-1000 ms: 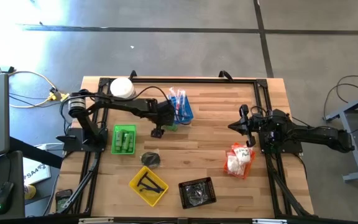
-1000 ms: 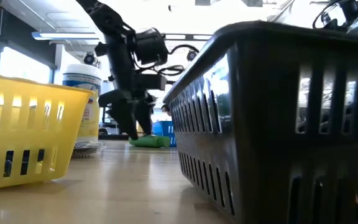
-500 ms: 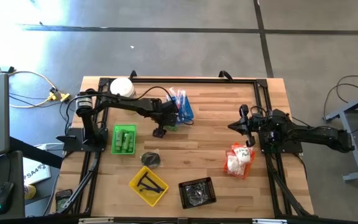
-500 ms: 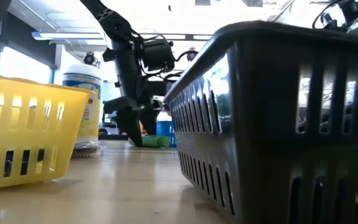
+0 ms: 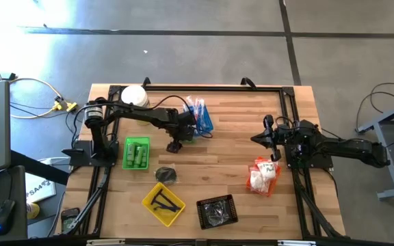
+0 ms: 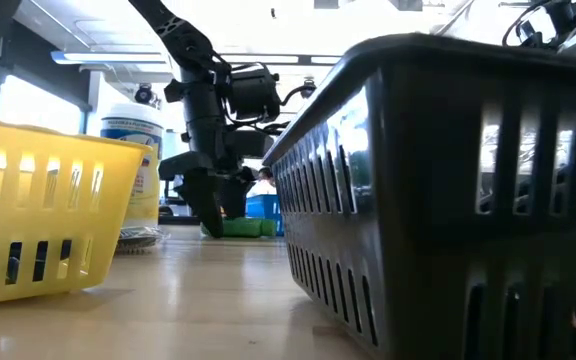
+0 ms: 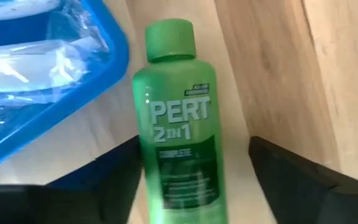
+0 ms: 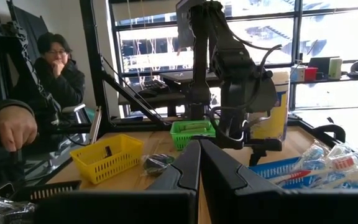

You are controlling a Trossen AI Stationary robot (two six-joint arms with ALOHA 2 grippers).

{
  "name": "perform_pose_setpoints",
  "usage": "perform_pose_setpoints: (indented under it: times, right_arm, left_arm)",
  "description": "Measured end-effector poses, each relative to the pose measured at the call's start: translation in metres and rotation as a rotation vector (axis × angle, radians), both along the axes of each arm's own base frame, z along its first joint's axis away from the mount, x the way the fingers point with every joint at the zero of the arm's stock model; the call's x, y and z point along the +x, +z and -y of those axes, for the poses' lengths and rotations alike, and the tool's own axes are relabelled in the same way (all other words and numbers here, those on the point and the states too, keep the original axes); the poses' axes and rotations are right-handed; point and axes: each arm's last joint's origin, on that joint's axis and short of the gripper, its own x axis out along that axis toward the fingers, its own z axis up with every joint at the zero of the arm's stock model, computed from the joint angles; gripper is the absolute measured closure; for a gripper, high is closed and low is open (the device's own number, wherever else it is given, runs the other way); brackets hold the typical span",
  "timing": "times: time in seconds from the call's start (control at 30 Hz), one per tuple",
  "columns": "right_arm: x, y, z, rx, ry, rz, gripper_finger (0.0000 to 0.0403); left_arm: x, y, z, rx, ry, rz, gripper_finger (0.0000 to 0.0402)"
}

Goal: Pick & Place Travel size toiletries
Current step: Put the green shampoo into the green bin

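Note:
A small green bottle [image 7: 179, 137] with a green cap lies on its side on the wooden table, beside the blue tray [image 7: 55, 81] of wrapped toothbrushes. My left gripper [image 7: 194, 180] is open and points steeply down over it, one finger on either side of the bottle's lower body. The high view shows this gripper [image 5: 176, 144] at the bottle [image 5: 187, 140], just near of the blue tray [image 5: 200, 117]. My right gripper [image 5: 257, 139] waits shut at the table's right, level and above the table.
A green tray [image 5: 137, 152] holds more green bottles. Also on the table are a white tub [image 5: 135, 96], a dark round piece [image 5: 166, 175], a yellow tray [image 5: 163, 203], a black tray [image 5: 217, 210] and an orange tray with white sachets [image 5: 263, 175]. A person [image 8: 55, 68] sits beyond the table.
My left gripper has sunk a little over the green bottle and tipped steeper, its fingers still apart. The bottle has not moved.

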Motion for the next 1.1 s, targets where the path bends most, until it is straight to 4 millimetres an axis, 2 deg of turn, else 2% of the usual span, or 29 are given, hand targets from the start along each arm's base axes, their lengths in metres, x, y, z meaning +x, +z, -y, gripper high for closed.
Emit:
perform_pose_setpoints:
  times: [0.23,0.33,0.5,0.7,0.9,1.1]
  right_arm:
    - [0.0,0.0,0.0,0.0,0.0,0.001,0.0398]
    - [0.0,0.0,0.0,0.0,0.0,0.001,0.0398]
    - [0.0,0.0,0.0,0.0,0.0,0.001,0.0398]
    - [0.0,0.0,0.0,0.0,0.0,0.001,0.0398]
    - [0.0,0.0,0.0,0.0,0.001,0.002,0.0398]
    - [0.0,0.0,0.0,-0.001,0.011,0.001,0.0398]
  left_arm:
    - [-0.001,-0.001,0.001,-0.006,-0.003,-0.007,0.0215]
    - [0.0,-0.001,0.001,-0.002,-0.002,-0.003,0.0246]
    - [0.0,0.0,0.0,0.006,-0.008,0.001,0.025]
    - [-0.002,0.005,0.005,-0.033,-0.076,0.017,0.0235]
    - [-0.011,0.035,0.018,-0.012,-0.066,0.056,0.0245]
    - [-0.031,0.076,0.043,0.07,-0.076,0.095,0.0246]
